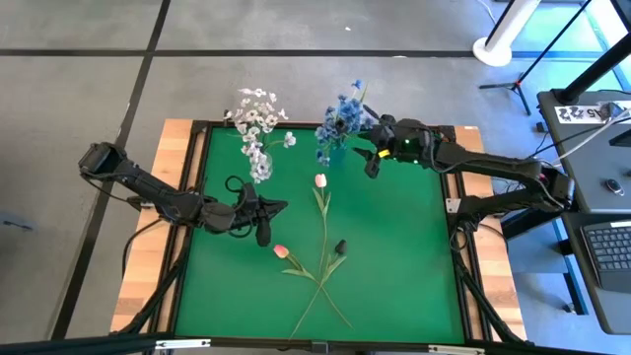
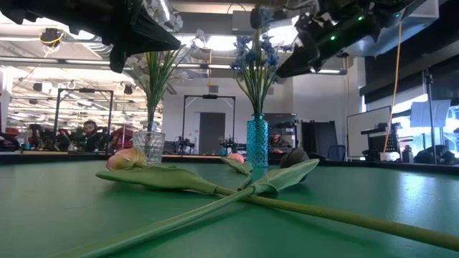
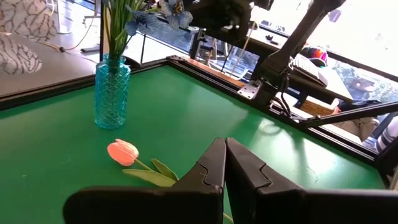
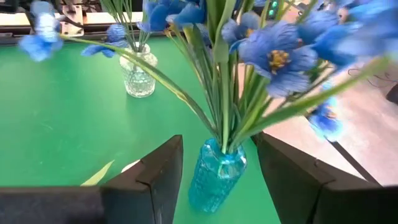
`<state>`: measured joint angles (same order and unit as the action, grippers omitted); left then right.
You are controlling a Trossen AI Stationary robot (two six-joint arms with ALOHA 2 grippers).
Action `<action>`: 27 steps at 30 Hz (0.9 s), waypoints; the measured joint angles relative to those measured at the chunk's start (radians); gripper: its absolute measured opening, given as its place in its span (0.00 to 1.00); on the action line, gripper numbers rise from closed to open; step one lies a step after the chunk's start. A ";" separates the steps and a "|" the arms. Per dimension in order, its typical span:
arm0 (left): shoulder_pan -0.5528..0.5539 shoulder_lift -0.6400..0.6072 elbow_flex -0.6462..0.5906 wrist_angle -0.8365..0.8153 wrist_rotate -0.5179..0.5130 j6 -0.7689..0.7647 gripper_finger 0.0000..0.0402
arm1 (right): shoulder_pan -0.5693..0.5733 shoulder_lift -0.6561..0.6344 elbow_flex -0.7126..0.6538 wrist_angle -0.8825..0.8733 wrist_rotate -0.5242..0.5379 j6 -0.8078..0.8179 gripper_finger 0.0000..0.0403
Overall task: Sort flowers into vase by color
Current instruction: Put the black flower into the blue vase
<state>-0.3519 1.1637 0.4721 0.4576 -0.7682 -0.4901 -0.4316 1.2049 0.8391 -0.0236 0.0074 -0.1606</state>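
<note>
The green table mat (image 1: 394,247) is crossed by two pink tulips (image 1: 319,181) lying with stems overlapped near its middle. Blue blossoms (image 1: 340,118) are held in the blue glass vase (image 2: 257,142), white sprays (image 1: 258,113) in the clear vase (image 2: 149,145). The right gripper (image 4: 217,168) is part open beside the blue vase's flowers; the left gripper (image 3: 225,163) is closed, empty, beside the tulips.

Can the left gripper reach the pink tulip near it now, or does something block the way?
Probably yes. The left gripper hangs shut just beside the pink tulip, and only bare mat lies between. It must open first.
</note>
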 joint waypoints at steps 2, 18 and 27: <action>0.000 0.000 0.000 0.000 -0.004 -0.001 0.00 | 0.000 -0.034 0.000 -0.038 0.000 0.004 0.51; -0.070 0.000 0.000 -0.001 0.079 -0.029 0.00 | 0.152 -0.181 0.000 -0.273 -0.201 0.187 0.51; -0.151 0.000 0.000 -0.017 0.079 -0.095 0.00 | 0.493 -0.206 0.000 -0.273 0.026 0.219 0.51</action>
<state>-0.5027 1.1633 0.4721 0.4405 -0.6895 -0.5848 0.0609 0.9989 0.8394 -0.2963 0.0331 0.0588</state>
